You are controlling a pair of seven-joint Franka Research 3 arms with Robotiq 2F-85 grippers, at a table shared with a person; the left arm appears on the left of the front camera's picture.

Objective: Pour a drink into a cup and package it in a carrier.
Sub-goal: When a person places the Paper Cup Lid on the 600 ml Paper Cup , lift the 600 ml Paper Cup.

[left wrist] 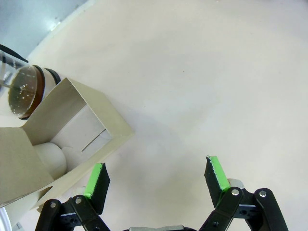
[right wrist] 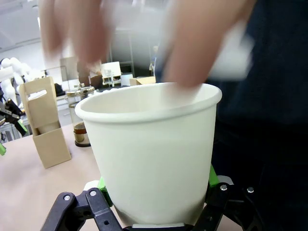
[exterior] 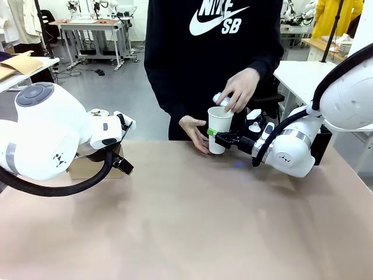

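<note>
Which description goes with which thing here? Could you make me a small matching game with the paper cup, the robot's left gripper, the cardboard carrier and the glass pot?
Things:
1. paper cup
2. left gripper
3. carrier
4. press pot

Descriptions:
A. clear glass, dark drink low inside
B. open, above bare tabletop
C. white, clamped in the right gripper, a person's hand just over it
D. brown cardboard with a cut-out handle

Pairs: 1-C, 2-B, 3-D, 4-A.
</note>
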